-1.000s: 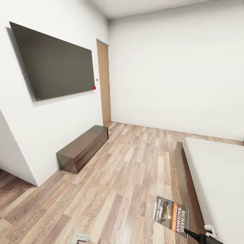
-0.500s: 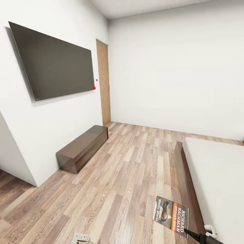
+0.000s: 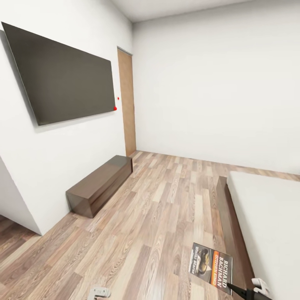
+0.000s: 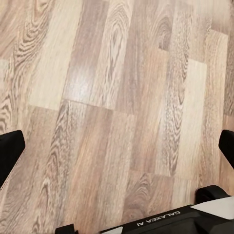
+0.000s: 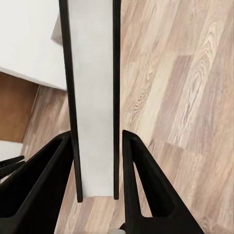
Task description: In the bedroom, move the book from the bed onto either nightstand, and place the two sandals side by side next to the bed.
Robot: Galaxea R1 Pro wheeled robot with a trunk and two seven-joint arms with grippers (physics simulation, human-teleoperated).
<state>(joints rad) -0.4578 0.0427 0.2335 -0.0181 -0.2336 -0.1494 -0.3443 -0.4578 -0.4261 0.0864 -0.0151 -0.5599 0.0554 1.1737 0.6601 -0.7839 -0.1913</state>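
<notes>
We have the book [image 3: 211, 268] clamped edge-on in our right pincer [image 5: 96, 165], cover facing up in the head view, just beside the bed [image 3: 266, 216] frame and above the floor [image 3: 158, 216]. It looks thick and stiff, and we judge a grip near the spine safest. Our left pincer [image 4: 117, 146] stands wide open, holding nothing.
</notes>
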